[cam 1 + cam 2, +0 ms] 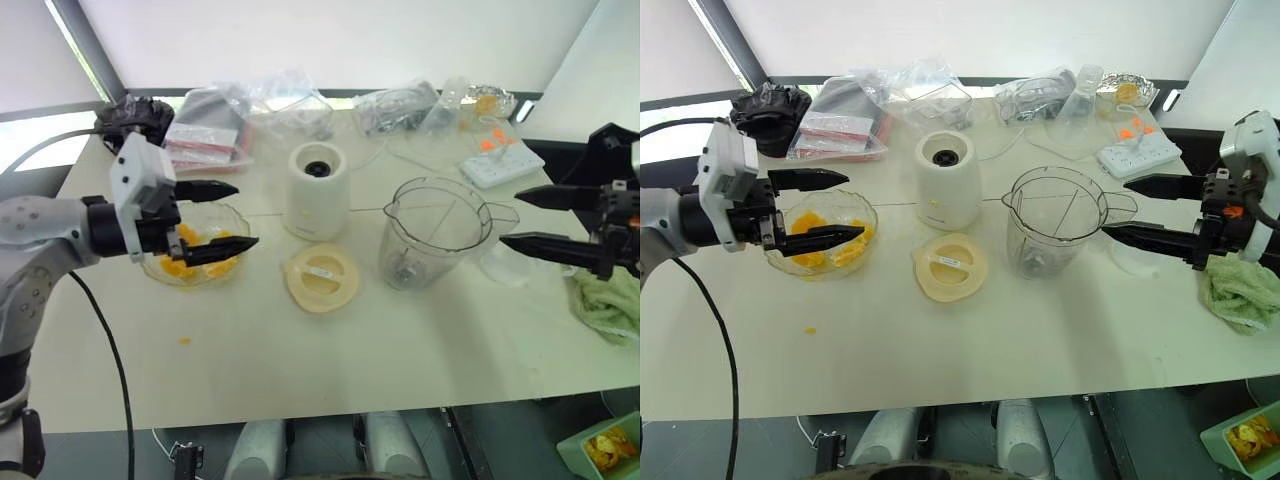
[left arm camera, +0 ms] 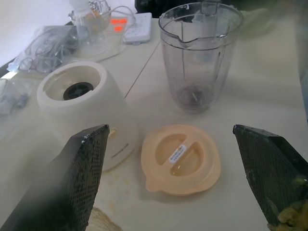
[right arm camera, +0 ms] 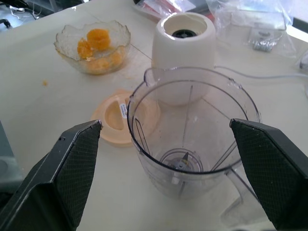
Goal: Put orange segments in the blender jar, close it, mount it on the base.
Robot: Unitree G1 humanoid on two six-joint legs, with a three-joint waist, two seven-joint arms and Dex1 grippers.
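Orange segments (image 1: 825, 240): they are sitting in a glass bowl (image 1: 858, 208), right under the left gripper's lower finger. The blender jar is looking empty, so I think the loading step is not yet done.
Stray piece (image 1: 810, 330): one bit of orange is lying on the table (image 1: 970, 370), nearer the robot than the left gripper.
Blender jar (image 1: 1055, 235): it is standing upright with no top on, just past the tips of the right gripper, with the blades showing at the bottom.
Lid (image 1: 951, 266): it is lying flat between the two grippers, beside the jar.
Base (image 1: 947, 180): it is standing between the bowl and the jar, farther away than the lid.
What could go wrong: the pieces are looking soft and wet, so they may be slipping out or squashing. The bowl may be sliding if a finger pushes its rim. The light jar may be tipping if the right gripper bumps it.
Left gripper (image 1: 835, 210): it is hanging over the bowl, spread wide, holding nothing, pointing across toward the base.
Right gripper (image 1: 1130, 207): it is spread wide too, holding nothing, pointing at the jar.
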